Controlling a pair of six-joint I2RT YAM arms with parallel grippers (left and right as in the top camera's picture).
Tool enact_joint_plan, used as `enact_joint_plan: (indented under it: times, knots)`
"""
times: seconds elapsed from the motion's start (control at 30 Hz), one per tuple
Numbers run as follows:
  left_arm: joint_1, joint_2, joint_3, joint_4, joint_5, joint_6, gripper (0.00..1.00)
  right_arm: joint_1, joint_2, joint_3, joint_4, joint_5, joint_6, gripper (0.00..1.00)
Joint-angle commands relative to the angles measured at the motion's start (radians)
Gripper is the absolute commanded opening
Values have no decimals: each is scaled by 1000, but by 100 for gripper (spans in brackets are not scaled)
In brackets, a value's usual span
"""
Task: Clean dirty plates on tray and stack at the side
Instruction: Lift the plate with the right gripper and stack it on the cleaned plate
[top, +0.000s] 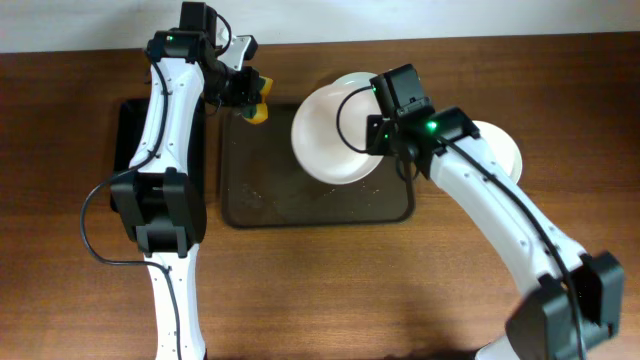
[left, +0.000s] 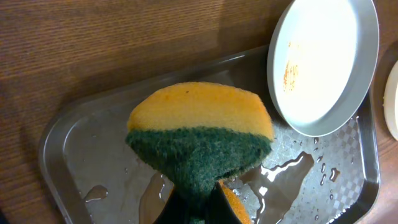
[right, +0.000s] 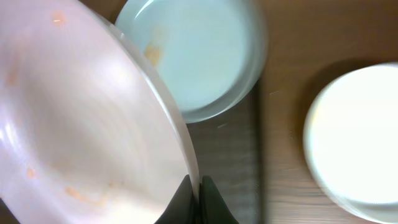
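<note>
My right gripper (top: 378, 138) (right: 199, 188) is shut on the rim of a white plate (top: 332, 135) (right: 81, 124) and holds it tilted above the dark brown tray (top: 300, 200) (right: 239, 155). The plate carries faint orange smears. Below it on the tray lies a bluish-white plate (right: 196, 56) with a small orange smear. A third white plate (top: 502, 150) (right: 354, 137) rests on the table right of the tray. My left gripper (top: 250, 98) (left: 202, 198) is shut on a yellow-and-green sponge (top: 259, 110) (left: 199, 130) over the tray's wet far-left corner (left: 93, 155). A smeared plate (left: 323, 62) shows beyond the sponge.
A smaller black tray (top: 130, 130) lies on the table left of the brown tray, partly under my left arm. Water drops and puddles (left: 280, 171) cover the brown tray's floor. Brown wooden table (top: 330, 280) surrounds everything.
</note>
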Motion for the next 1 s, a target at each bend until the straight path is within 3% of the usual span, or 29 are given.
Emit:
enact_joint_plan:
  times: [0.0,0.23,0.73,0.8,0.93,0.97]
  knots:
    - [0,-6,5,0,-9,-8,1,76,-92,17,-4,374,-18,4]
    - [0,-6,5,-1,-9,-8,1,290,-97,17,1,914,-37,4]
    - [-3,-6,5,0,-9,-8,1,303,-97,17,4,909,-29,4]
    - [-3,-6,5,-1,-9,-9,1,269,-98,17,3,825,-28,4]
    - [-3,-6,5,-16,-10,-8,1,-41,-113,17,-42,214,-6,4]
    - [-3,-6,5,-18,-10,-8,1,-201,-108,17,-63,-10,-6,4]
